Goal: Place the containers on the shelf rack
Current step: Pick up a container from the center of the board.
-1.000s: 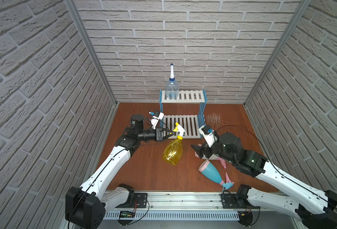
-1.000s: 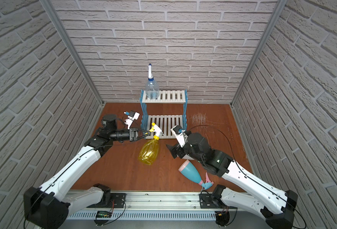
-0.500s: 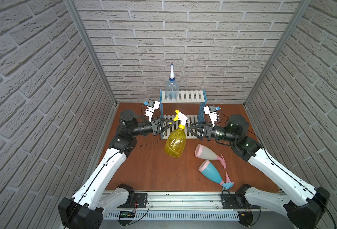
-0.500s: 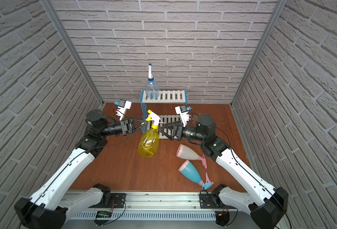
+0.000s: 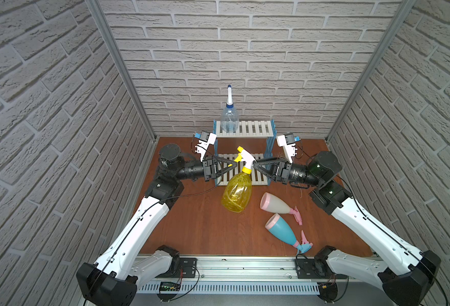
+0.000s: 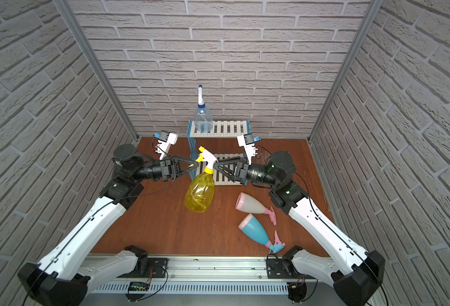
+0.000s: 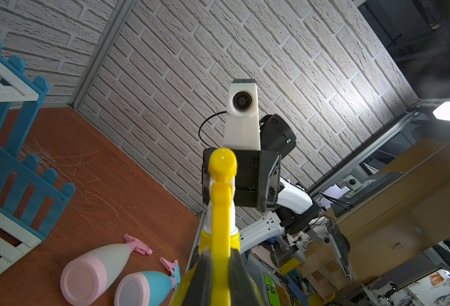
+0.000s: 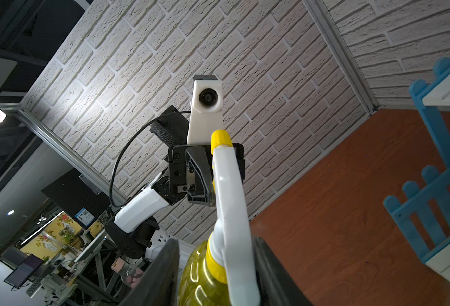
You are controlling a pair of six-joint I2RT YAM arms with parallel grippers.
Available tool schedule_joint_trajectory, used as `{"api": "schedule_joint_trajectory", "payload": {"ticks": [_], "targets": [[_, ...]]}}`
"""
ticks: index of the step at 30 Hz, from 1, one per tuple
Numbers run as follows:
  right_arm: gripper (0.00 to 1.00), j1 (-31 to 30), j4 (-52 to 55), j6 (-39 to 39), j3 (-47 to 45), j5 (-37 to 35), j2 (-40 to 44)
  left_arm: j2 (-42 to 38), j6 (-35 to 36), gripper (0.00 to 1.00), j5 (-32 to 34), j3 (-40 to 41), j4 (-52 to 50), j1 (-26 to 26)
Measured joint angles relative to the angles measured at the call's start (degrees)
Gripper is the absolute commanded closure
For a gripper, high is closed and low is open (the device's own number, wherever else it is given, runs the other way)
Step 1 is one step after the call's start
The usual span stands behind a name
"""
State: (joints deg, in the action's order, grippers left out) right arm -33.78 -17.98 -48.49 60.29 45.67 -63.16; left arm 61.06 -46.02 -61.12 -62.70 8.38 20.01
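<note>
Pinching yellow bottle [image 5: 236, 194] by trigger, left gripper [image 5: 234, 164] is clamped; right gripper [image 5: 254, 166] straddles neck, grip unclear

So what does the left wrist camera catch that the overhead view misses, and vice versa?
Only the wrist view: the right arm's camera lens staring back, and desks beyond the brick walls. Only a top view: the clear bottle standing on top of the rack, and the left arm itself. Both: the yellow bottle in the left pincer, the cream bottle and blue bottle lying on the floor, the rack.
</note>
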Motion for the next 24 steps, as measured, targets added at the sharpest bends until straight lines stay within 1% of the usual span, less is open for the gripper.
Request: {"api": "schedule_joint_trajectory", "payload": {"ticks": [2, 6, 9, 12, 15, 16, 17, 18, 19, 20, 21, 24], "targets": [[0.65, 0.0, -0.4, -0.2, 0.0, 0.0, -0.1, 0.0, 0.0, 1.00, -0.1, -0.2, 0.1, 0.1], [0.78, 0.1, -0.6, -0.3, -0.2, 0.0, -0.1, 0.0, 0.0, 1.00, -0.2, -0.2, 0.1, 0.3], [0.91, 0.2, -0.9, -0.4, -0.5, 0.1, 0.0, 0.1, -0.1, 1.00, -0.3, -0.2, -0.2, 0.4], [0.97, 0.3, -0.9, 0.3, -0.6, 0.0, 0.0, 0.1, -0.1, 1.00, -0.2, -0.2, -0.2, 0.4], [0.97, 0.3, -0.9, 0.7, -0.9, -0.2, 0.1, 0.1, 0.2, 1.00, 0.1, -0.2, -0.7, 0.4], [0.97, 0.3, -0.8, 0.8, -0.9, -0.3, 0.2, 0.1, 0.6, 0.80, 0.2, -0.2, -1.1, 0.4], [0.97, 0.3, -0.5, 1.1, -0.9, -0.5, 0.2, 0.1, 1.1, 0.58, 0.5, -0.2, -1.5, 0.4], [0.97, 0.3, -0.2, 1.5, -1.0, -0.8, 0.3, 0.1, 1.9, 0.39, 1.0, -0.2, -2.1, 0.4], [0.97, 0.3, 0.2, 2.0, -1.0, -1.2, 0.4, 0.1, 2.3, 0.20, 1.4, -0.2, -2.8, 0.4], [0.97, 0.3, 0.8, 2.6, -1.1, -1.6, 0.6, 0.1, 2.8, 0.05, 2.0, -0.2, -3.5, 0.4], [0.97, 0.3, 1.7, 3.3, -1.1, -2.1, 0.9, 0.1, 3.5, 0.02, 2.7, -0.2, -4.4, 0.4], [0.97, 0.3, 4.8, 6.0, -1.1, -4.2, 1.8, 0.0, 5.4, 0.02, 4.7, -0.2, -6.6, 0.1]]}}
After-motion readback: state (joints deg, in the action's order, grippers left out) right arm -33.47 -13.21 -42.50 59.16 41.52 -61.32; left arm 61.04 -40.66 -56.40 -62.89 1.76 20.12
